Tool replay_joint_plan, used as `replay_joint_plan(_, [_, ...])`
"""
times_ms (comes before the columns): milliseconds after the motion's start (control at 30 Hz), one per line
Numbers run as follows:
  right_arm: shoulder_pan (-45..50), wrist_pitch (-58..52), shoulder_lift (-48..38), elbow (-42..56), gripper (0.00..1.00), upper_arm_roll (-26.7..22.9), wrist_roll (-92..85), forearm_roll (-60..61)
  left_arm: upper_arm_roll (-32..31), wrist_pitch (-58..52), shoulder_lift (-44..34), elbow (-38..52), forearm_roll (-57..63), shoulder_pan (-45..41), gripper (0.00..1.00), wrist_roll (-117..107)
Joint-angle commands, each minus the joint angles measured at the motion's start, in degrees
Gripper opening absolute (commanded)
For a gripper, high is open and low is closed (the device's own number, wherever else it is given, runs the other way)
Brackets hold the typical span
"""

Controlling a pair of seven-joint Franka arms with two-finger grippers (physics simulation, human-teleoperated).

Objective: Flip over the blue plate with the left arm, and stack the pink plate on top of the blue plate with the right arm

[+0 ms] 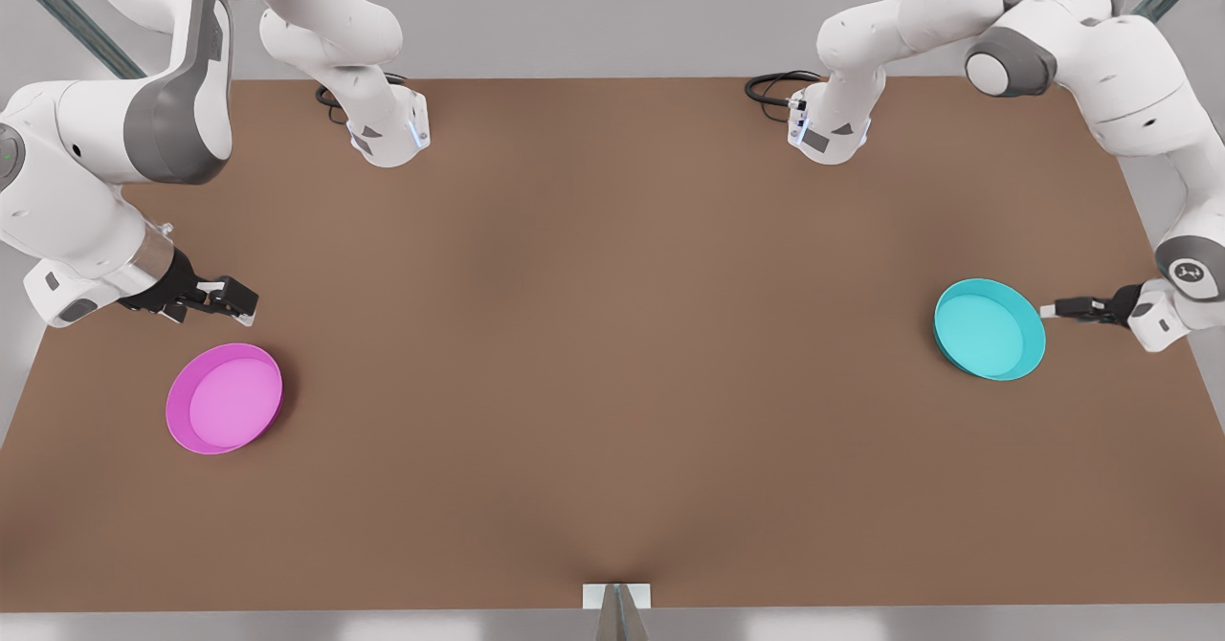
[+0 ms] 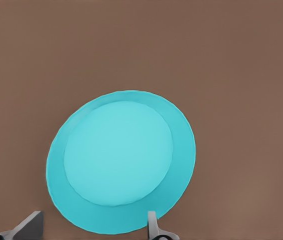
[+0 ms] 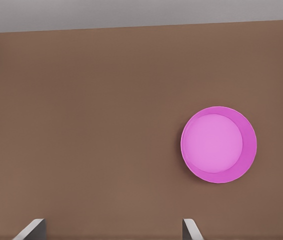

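Front view: left gripper (image 1: 1051, 310) spread beside blue plate (image 1: 989, 328); right gripper (image 1: 234, 302) spread near pink plate (image 1: 224, 398).

Pink plate (image 1: 225, 398) on table (image 1: 612, 354), front view's left; blue plate (image 1: 990, 328) far right. Left gripper (image 1: 1053, 310) beside blue plate; right gripper (image 1: 234, 301) near pink plate.

Blue plate (image 1: 989, 329): plain cyan-turquoise, paler inside. Pink plate (image 1: 224, 398): magenta rim, lighter pink inside. Worktop (image 1: 612, 354): plain brown. Arms: white, grey joint covers.
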Motion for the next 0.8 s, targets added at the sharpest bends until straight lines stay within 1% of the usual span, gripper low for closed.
replay_joint_plan(0, [0.0,0.0,0.0,0.0,1.0,0.0,0.0,0.0,0.19,0.08,0.35,0.0,-3.84,0.1,1.0,0.59])
replay_joint_plan(100, [0.0,0.0,0.0,0.0,1.0,0.0,0.0,0.0,0.99,3.6,4.74,0.18,-8.15,2.12,1.0,5.59])
replay_joint_plan(200, [0.0,0.0,0.0,0.0,1.0,0.0,0.0,0.0,0.99,5.79,7.29,0.62,-9.47,2.65,1.0,7.71])
replay_joint_plan(333, [0.0,0.0,0.0,0.0,1.0,0.0,0.0,0.0,0.81,7.46,9.66,0.62,-12.11,2.65,1.0,8.59])
replay_joint_plan(467, [0.0,0.0,0.0,0.0,1.0,0.0,0.09,0.0,0.72,7.38,9.75,0.62,-12.19,2.65,1.0,8.85])
replay_joint_plan(500, [0.0,0.0,0.0,0.0,1.0,0.0,0.0,0.0,0.63,7.38,9.84,0.62,-12.19,2.65,0.94,8.85])
replay_joint_plan(533, [0.0,0.0,0.0,0.0,1.0,0.0,0.0,0.0,0.63,7.38,9.84,0.62,-12.19,2.65,0.83,8.94])
replay_joint_plan(567, [0.0,0.0,0.0,0.0,1.0,0.0,0.09,0.0,0.63,7.38,10.02,0.7,-12.11,2.56,0.76,8.94])
replay_joint_plan(633, [0.0,0.0,0.0,0.0,1.0,0.0,0.0,0.0,0.63,7.73,10.63,0.88,-12.19,2.65,0.73,9.03])
replay_joint_plan(700, [0.0,0.0,0.0,0.0,1.0,0.0,0.0,0.0,0.63,7.82,11.07,1.06,-12.37,2.65,0.73,8.94])
replay_joint_plan(767, [0.0,0.0,0.0,0.0,1.0,0.0,0.0,0.0,0.63,7.82,11.6,1.14,-13.34,2.65,0.68,10.61])
